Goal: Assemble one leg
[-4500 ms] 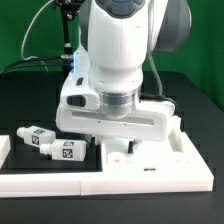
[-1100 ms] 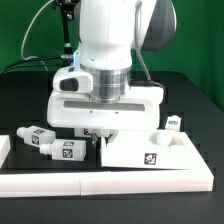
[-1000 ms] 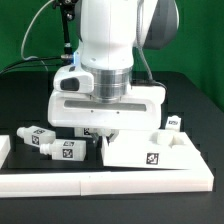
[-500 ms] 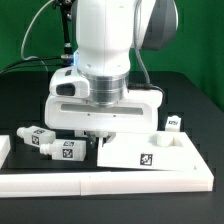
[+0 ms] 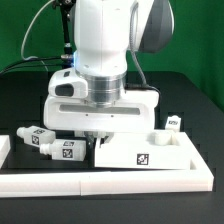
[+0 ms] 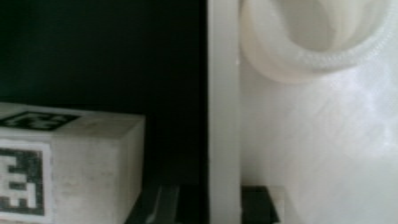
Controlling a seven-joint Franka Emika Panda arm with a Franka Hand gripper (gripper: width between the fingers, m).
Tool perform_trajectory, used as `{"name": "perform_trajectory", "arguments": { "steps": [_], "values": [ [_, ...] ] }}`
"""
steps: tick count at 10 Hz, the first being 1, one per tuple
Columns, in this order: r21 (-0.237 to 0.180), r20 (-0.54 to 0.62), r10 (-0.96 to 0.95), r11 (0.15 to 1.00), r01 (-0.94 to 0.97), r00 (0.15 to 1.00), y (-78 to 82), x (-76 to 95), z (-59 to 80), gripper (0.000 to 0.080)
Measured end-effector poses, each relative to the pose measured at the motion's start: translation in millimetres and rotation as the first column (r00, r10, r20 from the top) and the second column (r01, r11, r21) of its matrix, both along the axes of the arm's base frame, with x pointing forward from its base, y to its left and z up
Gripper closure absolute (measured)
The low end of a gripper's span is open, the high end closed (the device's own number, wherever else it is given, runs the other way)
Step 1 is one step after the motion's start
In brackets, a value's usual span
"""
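A white robot arm (image 5: 105, 50) is reaching down over a black desk (image 5: 195, 100) and filling most of the exterior view. Its jaws are closing narrowly on the edge of a large flat white square panel (image 5: 175, 158). In the wrist view the panel's thin edge (image 6: 222, 120) is running between the two dark fingertips (image 6: 169, 205). They seem to be pinching it, though the picture is too blurred to show firm contact. A round corner hole (image 6: 329, 30) in the panel is showing empty in that view.

Three small white tagged pegs are sitting loose on the desk. The first leg (image 5: 40, 137) and the second leg (image 5: 68, 150) are lying on their sides at the exterior view's left, just beside each other and near the panel's left corner. The third leg (image 5: 172, 122) is sitting behind the panel at the exterior view's right. A white tagged block (image 6: 63, 165) is showing close beside the panel edge in the wrist view, and it is probably one of the left-hand legs.

A long white border rail (image 5: 100, 183) is running along the front of the desk.

Judging by this, the task is only beginning. The panel is being handled, but no leg is being held or is sitting in a hole. Picking up a leg, carrying it to a corner hole and fixing it in place are all yet to be done.
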State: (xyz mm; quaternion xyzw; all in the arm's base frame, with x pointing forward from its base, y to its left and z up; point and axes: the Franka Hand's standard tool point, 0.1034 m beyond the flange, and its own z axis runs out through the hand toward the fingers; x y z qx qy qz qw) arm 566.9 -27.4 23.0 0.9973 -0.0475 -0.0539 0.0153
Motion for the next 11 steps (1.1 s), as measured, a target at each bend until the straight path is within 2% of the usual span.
{"name": "perform_trajectory", "arguments": {
  "steps": [2,4,5,7,11],
  "values": [
    [-0.006,-0.004,0.004,1.000,-0.004,1.000,7.2,-2.5,-1.7,0.0748],
    [-0.002,-0.020,0.018,1.000,-0.018,1.000,4.7,-16.0,-10.2,0.0749],
    [-0.002,-0.023,0.013,1.000,-0.013,1.000,6.3,-14.6,-10.9,0.0749],
    [-0.008,-0.014,-0.003,1.000,0.002,1.000,4.9,8.7,-13.4,0.0748],
    [-0.015,-0.027,-0.016,1.000,0.015,1.000,7.3,12.7,-15.0,0.0747]
  ]
}}
